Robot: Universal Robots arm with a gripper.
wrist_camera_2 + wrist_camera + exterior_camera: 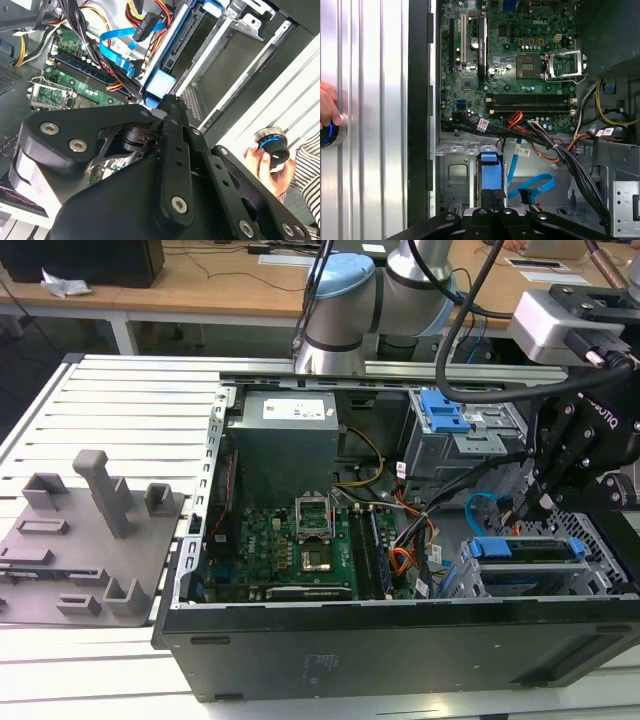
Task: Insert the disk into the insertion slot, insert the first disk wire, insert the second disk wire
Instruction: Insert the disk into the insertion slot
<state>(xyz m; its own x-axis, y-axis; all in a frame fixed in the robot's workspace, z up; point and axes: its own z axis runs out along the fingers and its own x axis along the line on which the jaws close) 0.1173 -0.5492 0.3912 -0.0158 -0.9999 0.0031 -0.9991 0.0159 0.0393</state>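
Observation:
The disk (525, 549), in its bright blue carrier (489, 167), lies inside the insertion slot (592, 532), a grey perforated cage at the exterior view's right. My gripper (541, 506) hangs just above the carrier's end (160, 82) with its black fingers (492, 199) pressed together and nothing between them. The second disk wire (536, 184), a flat light-blue cable, loops loose beside the cage, and its dark plug (142, 27) hangs free. A red, yellow and black wire bundle (150, 7) runs close by. I cannot tell which strand is the first disk wire.
The open computer case (400, 640) holds a green motherboard (290, 550) and a taller grey cage with a blue latch (445, 415). A grey fixture plate (80, 540) lies at the exterior view's left. A person's hand (262, 162) rests on a blue-lit knob (327, 135) outside the case.

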